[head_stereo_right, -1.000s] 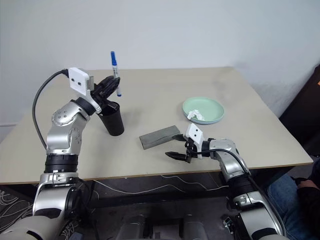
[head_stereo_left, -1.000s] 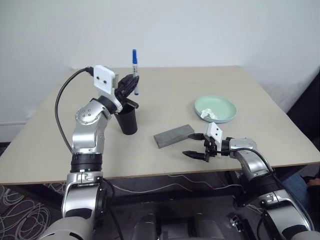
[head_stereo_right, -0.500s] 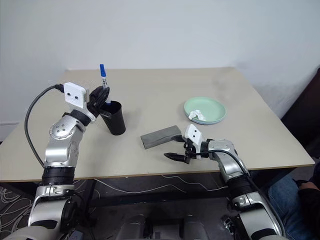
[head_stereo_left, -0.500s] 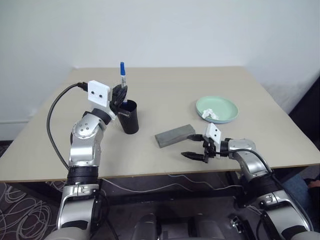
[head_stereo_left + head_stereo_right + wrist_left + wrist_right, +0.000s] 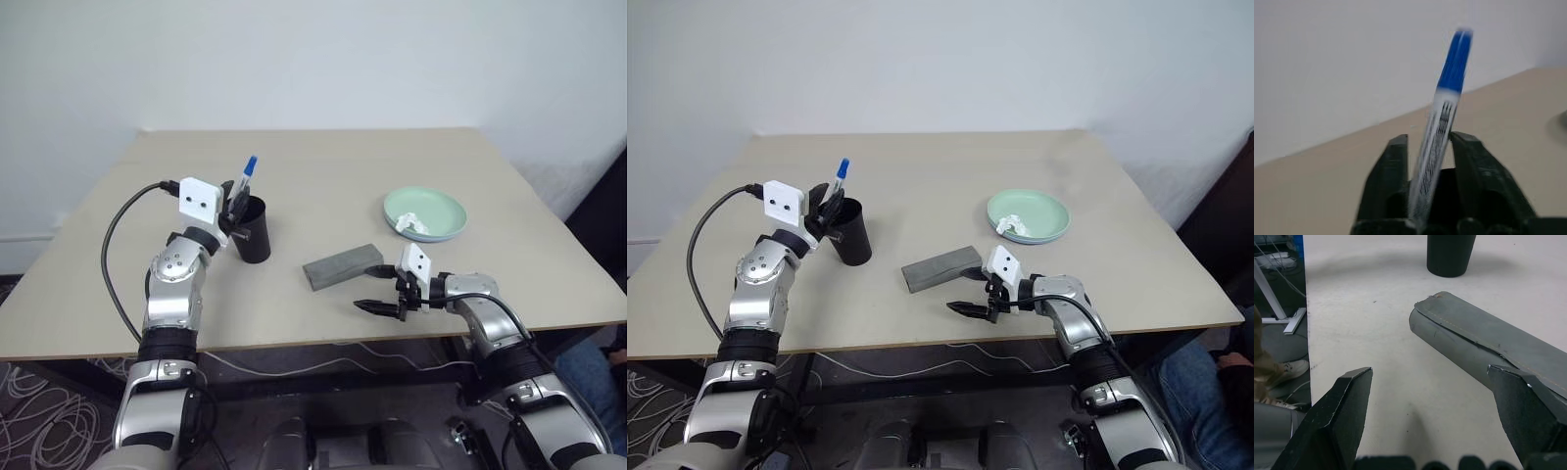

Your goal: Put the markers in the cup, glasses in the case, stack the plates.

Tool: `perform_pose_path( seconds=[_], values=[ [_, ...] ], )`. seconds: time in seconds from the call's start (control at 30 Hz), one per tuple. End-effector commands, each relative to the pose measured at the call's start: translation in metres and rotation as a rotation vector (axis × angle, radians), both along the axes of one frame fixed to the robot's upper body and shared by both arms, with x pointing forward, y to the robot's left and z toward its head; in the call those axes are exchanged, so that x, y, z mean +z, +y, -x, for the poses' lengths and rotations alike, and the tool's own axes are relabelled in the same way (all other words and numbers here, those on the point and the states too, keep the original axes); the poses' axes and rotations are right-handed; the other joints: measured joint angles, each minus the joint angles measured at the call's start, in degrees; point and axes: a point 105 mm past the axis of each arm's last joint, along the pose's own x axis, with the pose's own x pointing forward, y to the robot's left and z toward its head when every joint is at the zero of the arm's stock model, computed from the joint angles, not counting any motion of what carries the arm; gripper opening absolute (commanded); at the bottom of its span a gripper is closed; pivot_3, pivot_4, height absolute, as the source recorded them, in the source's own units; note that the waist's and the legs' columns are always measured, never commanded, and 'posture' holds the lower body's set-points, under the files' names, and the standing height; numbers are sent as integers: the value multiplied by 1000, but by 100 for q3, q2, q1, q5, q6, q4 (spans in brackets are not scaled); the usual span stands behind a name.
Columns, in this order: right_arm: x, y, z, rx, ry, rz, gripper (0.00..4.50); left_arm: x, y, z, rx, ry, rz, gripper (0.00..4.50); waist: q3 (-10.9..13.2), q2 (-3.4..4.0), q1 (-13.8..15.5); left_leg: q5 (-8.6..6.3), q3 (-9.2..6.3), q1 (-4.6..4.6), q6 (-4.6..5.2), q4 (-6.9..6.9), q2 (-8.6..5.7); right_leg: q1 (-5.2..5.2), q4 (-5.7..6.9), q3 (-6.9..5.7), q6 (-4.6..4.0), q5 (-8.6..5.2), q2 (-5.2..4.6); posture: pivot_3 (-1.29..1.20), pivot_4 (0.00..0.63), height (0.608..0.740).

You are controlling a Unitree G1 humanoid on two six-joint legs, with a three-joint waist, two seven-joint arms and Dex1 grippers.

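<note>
The left end effector (image 5: 233, 204), left of centre in the head view, has its two ribbed black fingers slightly apart around the white-barrelled, blue-capped marker (image 5: 1442, 115), which leans inside the tapered black plastic cup (image 5: 253, 229). At lower right, the right end effector (image 5: 377, 305) hovers with its blunt fingers spread wide, empty, just beside the long matte grey rectangular case (image 5: 341, 265), whose lid is closed. Farther right, the smooth round mint-green plate (image 5: 446, 208) holds something pale on the beige tabletop (image 5: 333, 166).

Matt black plastic cup (image 5: 254, 230); matt grey case (image 5: 341, 265) with stitched seam; smooth mint plastic plate (image 5: 424, 212); matt beige worktop (image 5: 323, 176).
</note>
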Motion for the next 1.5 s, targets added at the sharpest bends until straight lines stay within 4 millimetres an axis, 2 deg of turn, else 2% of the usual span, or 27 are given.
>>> perform_pose_path(
  seconds=[0.03, 0.13, 0.4, 0.53, 0.63, 0.77, 0.83, 0.93, 1.07, 1.17, 1.3, 1.5],
  values=[
    [16, 3, -2, 5, -55, -35, 4083, 24, -2, -2, -6, -80, 15, 2833, 0, 0, 1, 0, 3, 0, 0, 0, 0, 0, 1, -27, 0, 0, -20, 0, 0, 738],
    [16, 4, -2, 6, -55, -36, 4083, 25, -3, -1, -12, -80, 22, 3817, 0, 0, 1, 0, 9, 0, 0, 0, 1, 0, 1, -55, 1, 1, -39, 0, 0, 738],
    [17, 4, -3, 4, -56, -38, 4083, 29, -13, 7, -95, -58, 95, 3817, 0, -1, 0, 0, 12, 0, 0, 0, 1, -3, -1, -60, 2, 0, -44, 0, 0, 738],
    [19, 1, -11, -46, -76, -46, 4083, 35, -20, 21, -226, -3, 183, 3817, 0, 0, -3, 0, 13, 0, 0, -1, 3, -2, -2, -60, 2, 0, -43, 0, 0, 738],
    [26, -4, -22, -118, -112, -70, 4083, 35, -16, 38, -316, 51, 223, 3817, 1, 0, -20, 0, 13, 0, 0, -1, 5, -5, -2, -60, 2, 0, -41, 0, 0, 738],
    [38, -15, -37, -215, -167, -93, 4083, 22, -18, 63, -418, 151, 196, 3817, 1, 1, -37, -2, 30, 1, -3, -3, 19, -14, 1, -63, 1, 0, -42, 0, 0, 738],
    [43, -23, -44, -266, -196, -96, 4083, 8, -21, 74, -453, 214, 151, 3817, 1, 1, -28, -2, 33, 0, -4, -3, 22, -22, 1, -65, 1, 0, -43, 0, 0, 738],
    [47, -33, -51, -319, -224, -97, 4083, -7, -22, 81, -453, 261, 107, 3817, 2, 1, 3, -2, 44, 0, -4, -5, 25, -25, 0, -64, 1, 0, -48, 0, 0, 738],
    [52, -43, -56, -358, -221, -118, 4083, -21, -22, 82, -423, 290, 86, 3817, 1, 1, 0, -3, 60, -12, -4, -8, 38, -41, 0, -65, -1, 1, -50, 0, 0, 738],
    [45, -65, -57, -397, -192, -80, 4083, -45, -14, 75, -321, 300, 33, 3817, 0, 6, 1, -3, 77, -28, -5, -8, 54, -70, 0, -78, -12, 9, -51, 0, 0, 738],
    [36, -86, -55, -428, -148, -54, 4083, -66, -9, 69, -235, 291, -35, 3817, -1, 7, 0, -8, 76, -23, -14, -7, 58, -74, 1, -85, -18, 13, -49, 0, 0, 738],
    [30, -119, -57, -515, -127, -22, 4083, -70, -17, 63, -178, 246, 22, 3817, 0, 6, -1, -10, 78, -25, -17, -1, 59, -75, -1, -82, -17, 13, -48, 0, 0, 738]
  ],
)
